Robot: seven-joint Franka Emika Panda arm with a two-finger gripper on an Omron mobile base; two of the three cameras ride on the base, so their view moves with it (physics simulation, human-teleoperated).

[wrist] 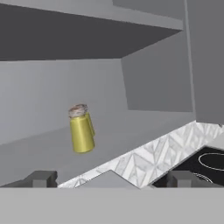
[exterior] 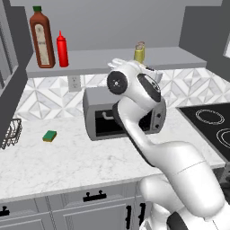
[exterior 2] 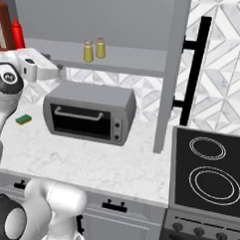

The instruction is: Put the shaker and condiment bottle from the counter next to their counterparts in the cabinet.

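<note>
Two look-alike yellow-olive shakers (exterior 2: pixel 88 51) (exterior 2: pixel 100 47) stand side by side on the cabinet shelf (exterior 2: pixel 130 65); I cannot tell which is which. In the hand view they overlap, the nearer shaker (wrist: pixel 82 130) a little left of centre. The red condiment bottle (exterior: pixel 62 49) stands on the same shelf (exterior: pixel 94 60) beside the tall brown bottle (exterior: pixel 42 38) with a green cap. My gripper (wrist: pixel 111 179) is open with nothing between its fingertips (wrist: pixel 41 178). It hangs just below the shelf's front edge, left of the shakers (exterior 2: pixel 61 72).
A grey toaster oven (exterior 2: pixel 87 113) sits on the marble counter (exterior: pixel 67 152) under the shelf. A green-yellow sponge (exterior: pixel 49 135) and a wire basket (exterior: pixel 11 132) lie to the left. A black stovetop (exterior 2: pixel 209 171) is at right, and the open cabinet door (exterior 2: pixel 172 70) juts out.
</note>
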